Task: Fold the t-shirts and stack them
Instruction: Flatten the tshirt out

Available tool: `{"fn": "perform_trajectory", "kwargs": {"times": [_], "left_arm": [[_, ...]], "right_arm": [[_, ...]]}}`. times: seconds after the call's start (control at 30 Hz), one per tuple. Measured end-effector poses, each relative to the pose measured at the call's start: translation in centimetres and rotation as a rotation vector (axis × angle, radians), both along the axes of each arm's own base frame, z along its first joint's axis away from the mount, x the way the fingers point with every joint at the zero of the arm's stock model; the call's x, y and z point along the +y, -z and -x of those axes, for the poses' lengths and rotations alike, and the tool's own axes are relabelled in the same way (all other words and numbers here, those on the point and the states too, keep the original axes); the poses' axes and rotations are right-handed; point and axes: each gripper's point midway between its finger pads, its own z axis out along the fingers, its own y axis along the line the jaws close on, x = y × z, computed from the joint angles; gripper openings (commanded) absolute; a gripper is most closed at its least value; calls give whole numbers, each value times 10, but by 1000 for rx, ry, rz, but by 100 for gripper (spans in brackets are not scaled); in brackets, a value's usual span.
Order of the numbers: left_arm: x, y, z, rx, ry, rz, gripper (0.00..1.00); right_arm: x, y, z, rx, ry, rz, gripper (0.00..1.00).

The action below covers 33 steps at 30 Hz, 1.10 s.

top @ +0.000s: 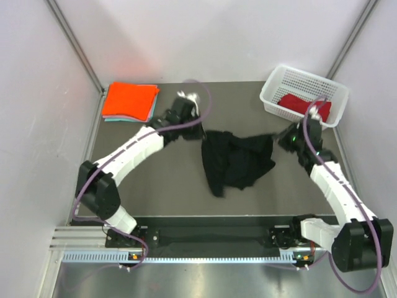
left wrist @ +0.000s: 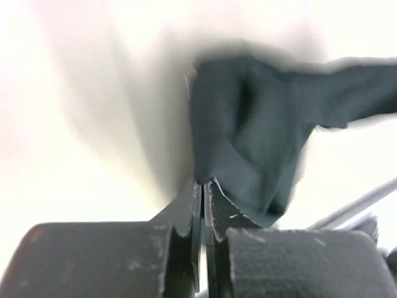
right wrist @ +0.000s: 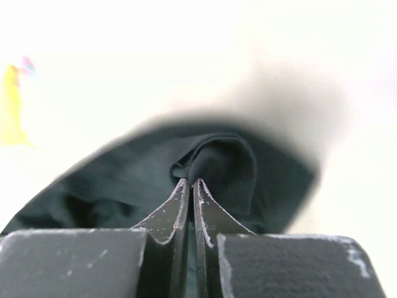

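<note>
Black t-shirt [top: 239,162] hangs crumpled over the middle of the table [top: 155,186], one tail trailing toward the near side. Left pincer [top: 200,131] is closed on a fold at its far-left corner, and right pincer [top: 284,138] is clamped on a fold at its far-right corner. Judged step: spread it flat. Best to draw both corners apart evenly until taut, then lay down without twist. Orange t-shirt [top: 130,99] lies folded on the teal t-shirt [top: 127,118], far left; dark red t-shirt [top: 294,102] is in the white mesh basket [top: 310,81], far right.
</note>
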Motion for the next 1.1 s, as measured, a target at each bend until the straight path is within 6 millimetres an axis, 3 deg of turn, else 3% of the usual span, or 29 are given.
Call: {"fn": "perform_trajectory", "kwargs": {"times": [0.03,0.13,0.17,0.23,0.3,0.33,0.43,0.5,0.67,0.77,0.87,1.1], "left_arm": [[7,-22,-16,-46,-32,5,0],[36,-105,-61,-220,-143,32,0],[44,-126,-67,-264,-167,35,0],[58,-173,-68,-351,-199,46,0],[65,-206,-56,-414,-196,71,0],[68,-217,-47,-436,-190,82,0],[77,-222,-15,-449,-152,109,0],[81,-201,6,-400,-119,102,0],[81,-102,47,-181,-37,47,0],[86,-43,65,-40,-18,-15,0],[87,-12,74,51,-5,-53,0],[76,8,55,99,0,-87,0]], "right_arm": [[-3,-25,-12,-44,5,19,0],[-11,-133,-47,-255,27,75,0],[-15,-173,-52,-332,41,94,0],[-22,-234,-49,-454,63,126,0],[-31,-267,-33,-527,81,157,0],[-35,-270,-24,-532,88,172,0],[-47,-252,1,-486,108,220,0],[-53,-216,16,-411,107,245,0],[-58,-96,56,-126,76,278,0],[-57,-49,72,4,49,278,0],[-56,-32,81,62,36,276,0],[-65,-32,77,56,73,300,0]]}}
